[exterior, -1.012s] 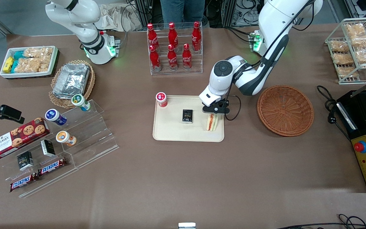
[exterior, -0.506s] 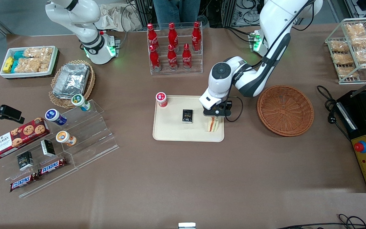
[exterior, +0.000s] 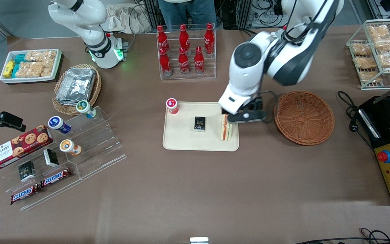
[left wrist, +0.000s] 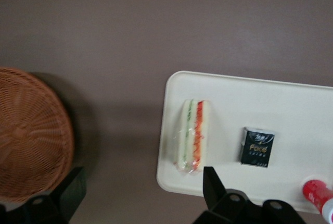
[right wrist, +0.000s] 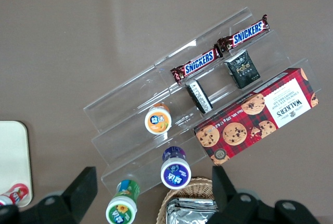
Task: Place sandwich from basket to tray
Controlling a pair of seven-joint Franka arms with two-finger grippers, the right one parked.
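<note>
The sandwich lies on the tray, near the tray's edge toward the basket, standing on its side with the green and orange filling facing up. The basket looks empty. A small black packet and a red-capped cup share the tray, well clear of the sandwich.

The end effector hangs above the tray's basket-side edge, released: in the wrist view its two fingers stand spread wide apart, one over the tabletop by the basket, the other over the tray, with the sandwich lying free between and below them. Nothing is gripped.

So the placing looks done, and the step in hand is the retreat. The arm has already risen until the fingers are plainly above the sandwich top, and can now swing away. A sideways move made too low could catch the soft bread and tip the wedge over, or push it off the low rim it sits close to. Keeping the fingers spread during the lift avoids pinching the wrapper. The basket rim lies close on the tabletop side, so a sweep in that direction needs height too.
</note>
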